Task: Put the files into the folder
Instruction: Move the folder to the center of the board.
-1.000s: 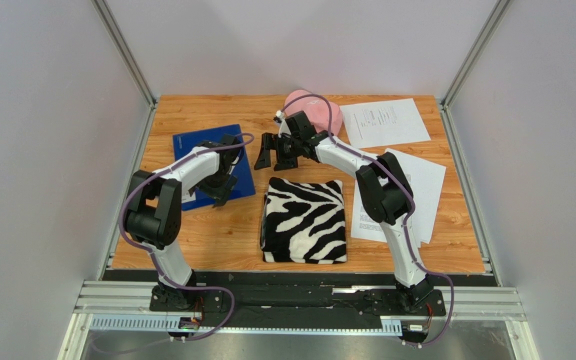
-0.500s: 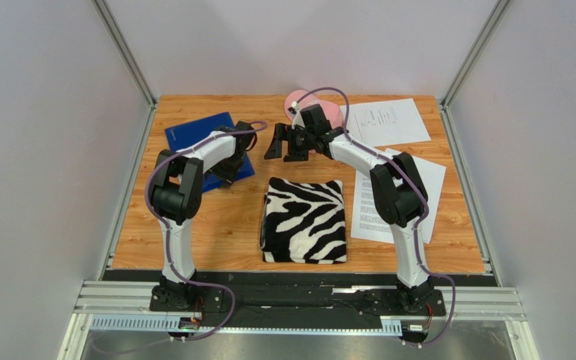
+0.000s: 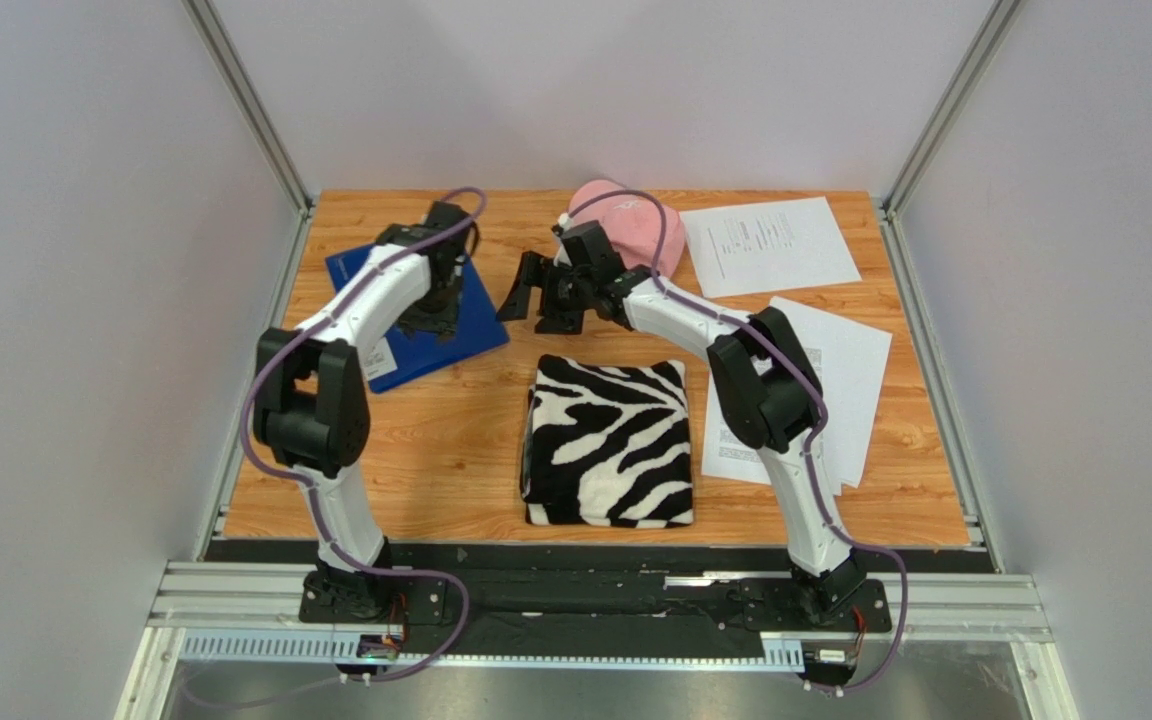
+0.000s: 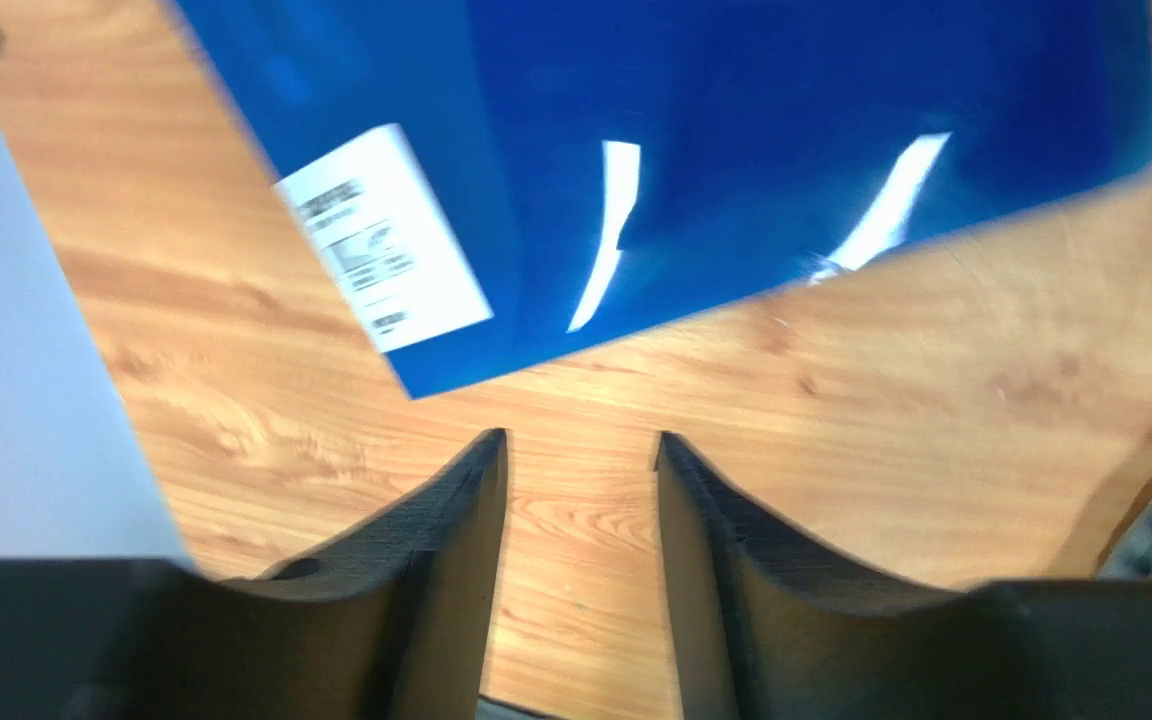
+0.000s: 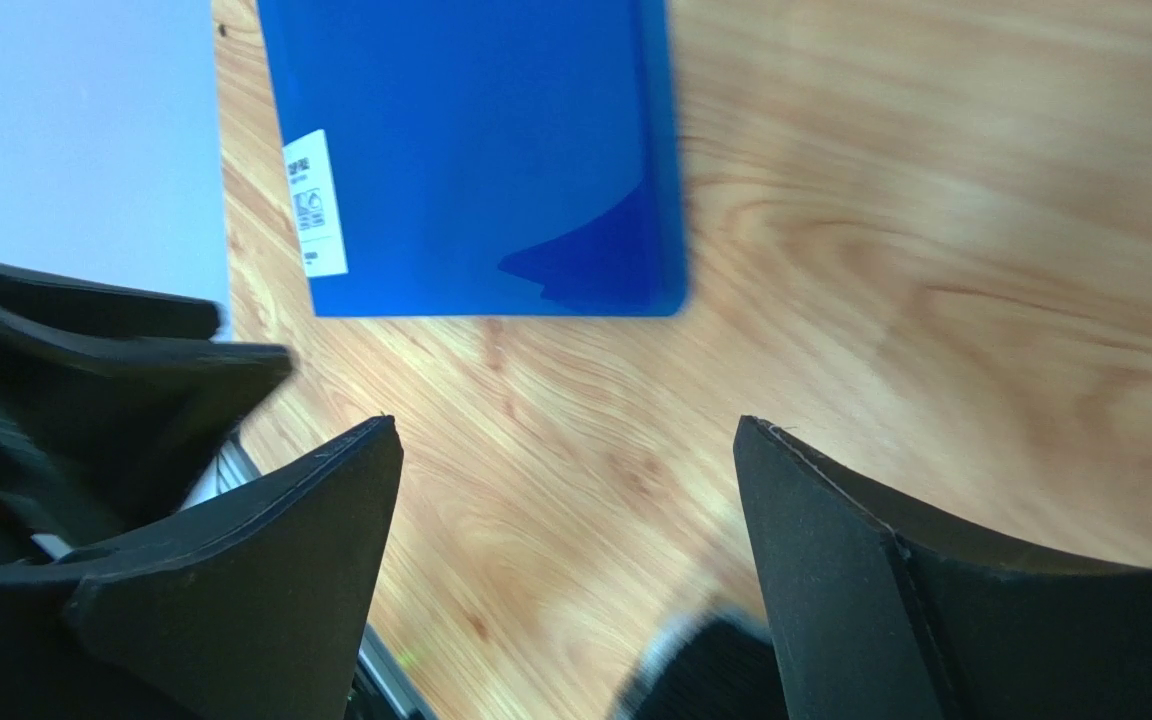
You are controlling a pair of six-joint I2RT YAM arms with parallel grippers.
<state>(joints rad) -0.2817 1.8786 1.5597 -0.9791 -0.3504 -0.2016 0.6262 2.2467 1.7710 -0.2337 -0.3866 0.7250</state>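
The folder (image 5: 492, 150) lies shut and flat at the left rear of the worktop (image 3: 447, 465), cover up with its white label (image 4: 382, 240) showing. The files are well apart from it on the right. One sheet (image 3: 770, 245) sits at the rear and a few overlapping sheets (image 3: 845, 375) lie nearer, with the zebra cloth (image 3: 608, 438) in the middle.

My left end effector (image 4: 578, 438) hangs just off the folder's near corner, its fingers drawn to a narrow gap with nothing between them. My right end effector (image 5: 564, 428) hovers just beside the folder's other side, spread wide and empty.

I judge the step in hand to be opening the cover, since no sheet can go in until that is done. I cannot tell from here which edge is the spine, so I want to try the long edge away from the label first. The cover looks glossy and will likely slide. My plan is to press one end effector down to pin the folder while the other slips a fingertip under the free edge, low and shallow. The two arms sit close together, so I should move one at a time.
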